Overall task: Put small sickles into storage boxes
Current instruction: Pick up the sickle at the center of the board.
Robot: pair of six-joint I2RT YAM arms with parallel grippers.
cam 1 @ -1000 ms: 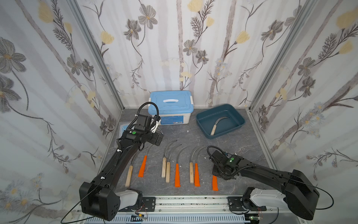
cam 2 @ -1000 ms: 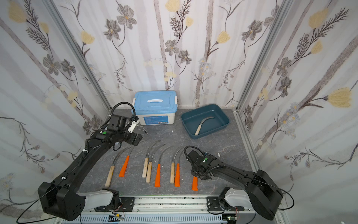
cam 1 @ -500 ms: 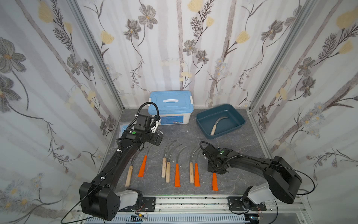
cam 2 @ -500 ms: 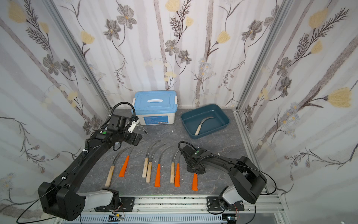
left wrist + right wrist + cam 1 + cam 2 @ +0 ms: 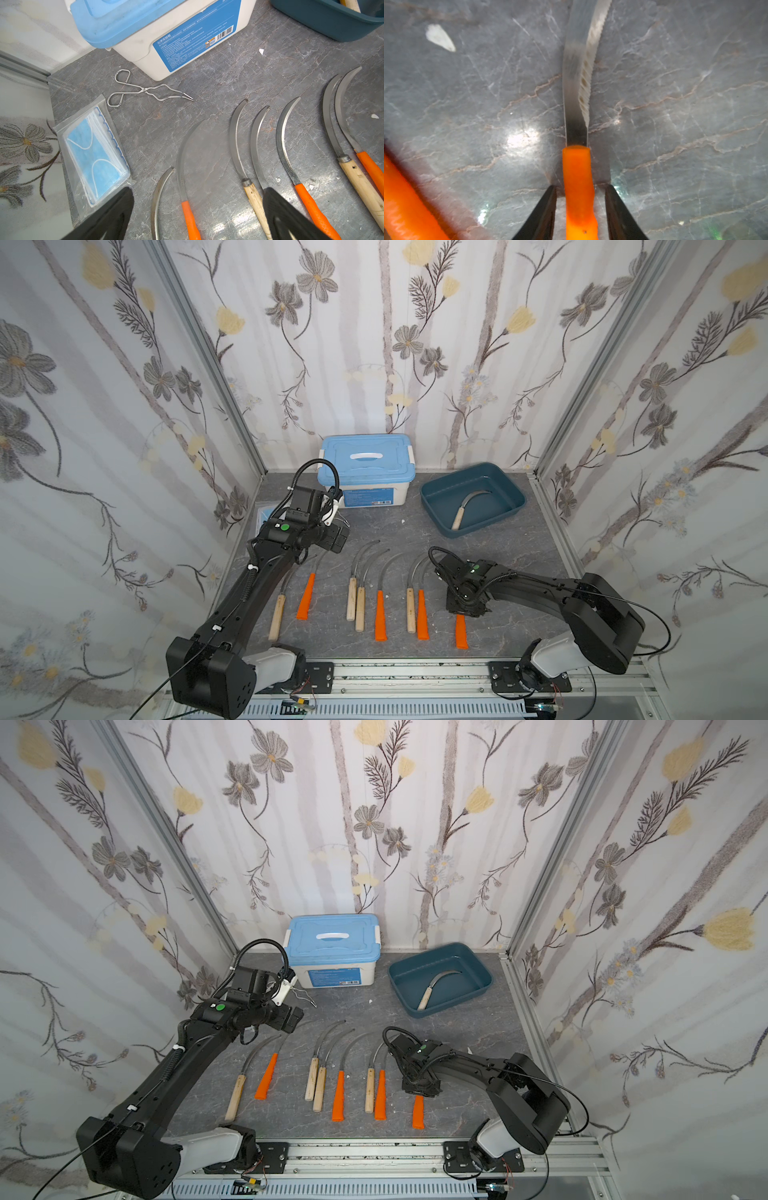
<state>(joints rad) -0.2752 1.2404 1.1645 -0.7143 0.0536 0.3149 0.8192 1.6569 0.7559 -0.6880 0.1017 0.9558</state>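
The right gripper [image 5: 580,188] is down at the table [image 5: 519,539]. Its two black fingers [image 5: 546,207] sit either side of the orange handle of the rightmost sickle [image 5: 578,170]. A thin gap shows on each side, so they are narrowly spread and not pinching. That sickle lies flat at the right end of the row, and in both top views the gripper covers all but the near end of its handle. Just to its left lie seven more sickles [image 5: 380,614] side by side, handles near and blades curving far and right, some orange and some wooden. The left gripper [image 5: 198,190] hangs above the left end of that row, fingers spread wide, holding nothing. Beyond the row, at the far right, sits the blue tray [image 5: 465,479] with one wooden-handled sickle [image 5: 457,520] inside. Left of it stands a white box with a blue lid [image 5: 365,460]. Wire tongs [image 5: 145,90] and a pack of face masks [image 5: 93,153] lie at the far left.
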